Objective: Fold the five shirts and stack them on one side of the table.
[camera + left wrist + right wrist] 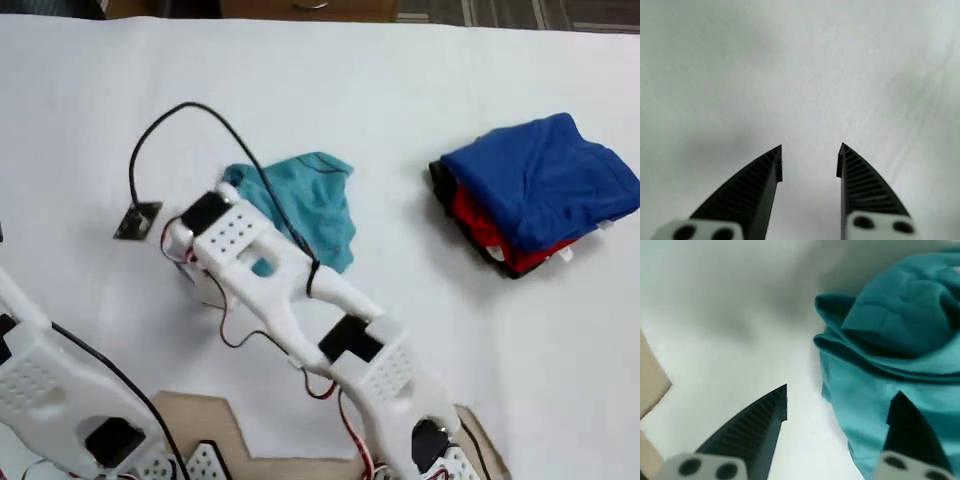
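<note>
A crumpled teal shirt lies near the middle of the white table. My right arm stretches over its near edge. In the right wrist view my right gripper is open, with one finger over the teal shirt and the other over bare table. At the right side sits a folded stack: a blue shirt on top, a red one under it and a black one at the bottom. My left arm is at the near left; its gripper hangs open over bare table.
A black cable loops from the right arm to a small dark camera board on its gripper. A cardboard base lies under the arms at the near edge. The far and left parts of the table are bare.
</note>
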Controlling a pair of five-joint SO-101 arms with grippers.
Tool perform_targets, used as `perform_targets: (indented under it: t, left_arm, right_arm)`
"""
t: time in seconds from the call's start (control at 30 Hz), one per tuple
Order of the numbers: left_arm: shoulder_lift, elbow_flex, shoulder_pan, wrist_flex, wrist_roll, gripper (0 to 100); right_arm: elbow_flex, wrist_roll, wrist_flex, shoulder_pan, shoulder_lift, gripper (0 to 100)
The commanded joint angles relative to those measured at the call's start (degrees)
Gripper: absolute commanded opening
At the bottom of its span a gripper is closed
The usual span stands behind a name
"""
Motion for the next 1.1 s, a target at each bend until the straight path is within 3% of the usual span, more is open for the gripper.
perform_targets:
  t: [0.0,0.17,0.33,0.5,0.67,1.07]
  left_arm:
    - [-3.78,-2.59,-0.44,-0.70,-0.62,18]
    - [-3.78,-2.77,-0.44,-0.70,-0.62,18]
    - [-3.87,-2.59,-0.44,-0.62,-0.62,18]
    - [-3.87,-2.59,-0.44,-0.53,-0.62,18]
    - [-3.87,-2.51,-0.44,-0.35,-0.62,18]
    - [-3.78,-2.51,-0.44,-0.35,-0.62,18]
  right_arm:
    - [4.40,-0.53,-5.67,-0.04,-4.09,30.6]
    - [8.26,-0.26,-12.00,2.15,-4.09,30.5]
    - [8.18,-0.62,-16.22,9.89,-4.00,29.8]
    - [8.09,-0.70,-17.89,15.34,-4.53,17.7]
    - [8.09,-0.44,-17.71,16.40,-5.76,10.0]
    - [8.00,3.08,-14.81,17.19,-19.56,6.3]
